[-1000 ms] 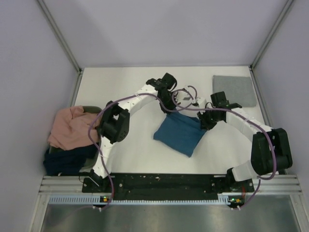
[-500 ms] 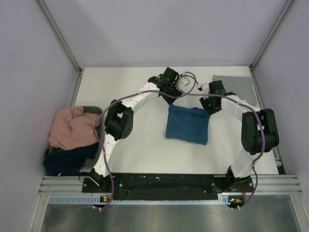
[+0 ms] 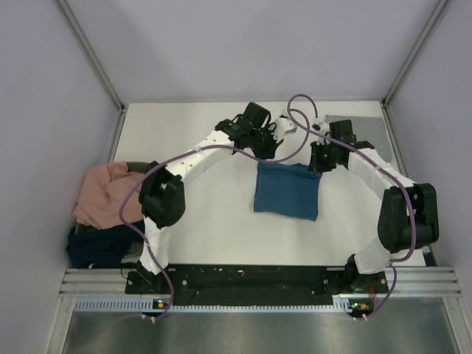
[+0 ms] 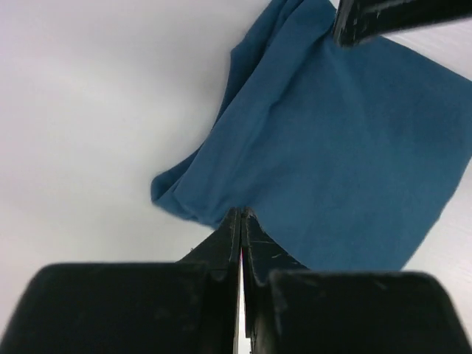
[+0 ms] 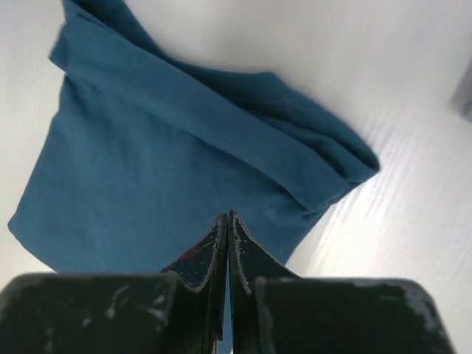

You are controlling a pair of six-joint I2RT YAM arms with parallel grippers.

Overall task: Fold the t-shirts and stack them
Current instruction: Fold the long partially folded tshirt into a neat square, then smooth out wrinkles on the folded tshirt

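Note:
The teal-blue t-shirt [image 3: 287, 190] lies folded in a flat rectangle at the table's middle. It also shows in the left wrist view [image 4: 346, 147] and the right wrist view [image 5: 169, 162]. My left gripper [image 3: 271, 145] hovers just behind its far left corner, jaws shut with no cloth between them [image 4: 241, 214]. My right gripper [image 3: 318, 161] is over its far right corner, also shut and empty [image 5: 227, 215]. The grey t-shirt [image 3: 366, 135] lies folded at the back right. The salmon-pink t-shirt [image 3: 110, 193] and the dark navy t-shirt [image 3: 103, 243] lie crumpled at the left edge.
The pink and navy shirts rest on a dark bin [image 3: 139, 168] at the table's left side. Purple cables [image 3: 299, 110] loop above both wrists. Metal frame posts and lilac walls enclose the table; the arm bases sit on the black rail [image 3: 251, 276] at the near edge.
A second ago the teal-blue shirt lay tilted between both grippers; it was turned square, and now both grippers have drawn slightly back and away from its far edge.

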